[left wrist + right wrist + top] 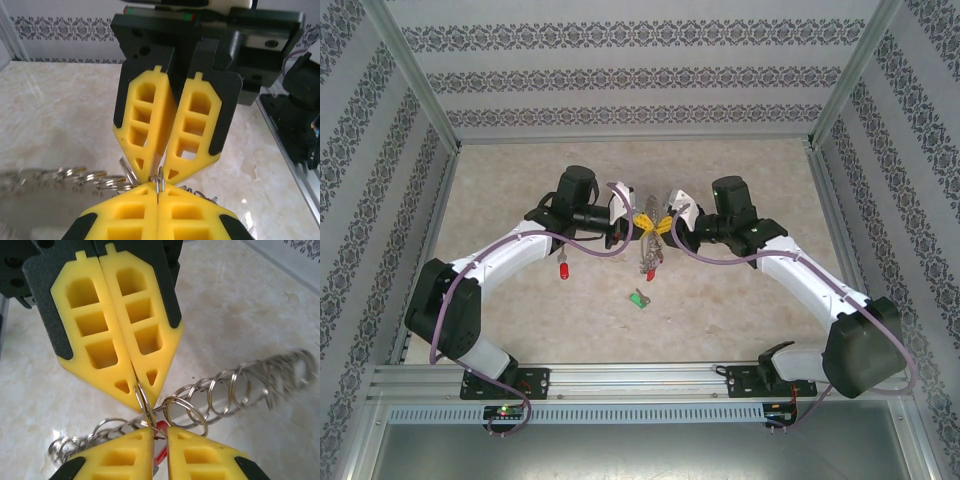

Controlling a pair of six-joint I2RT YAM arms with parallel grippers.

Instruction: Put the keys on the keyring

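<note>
left tool pinches the keyring, right tool slightly spread, both far from table edges.

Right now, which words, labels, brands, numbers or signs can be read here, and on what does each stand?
None can be read.
The small green plastic tag and the small red plastic tag on the beige table are too small to show any writing.
The yellow plastic fingers and the thin silver metal keyring carry no marking.
</note>
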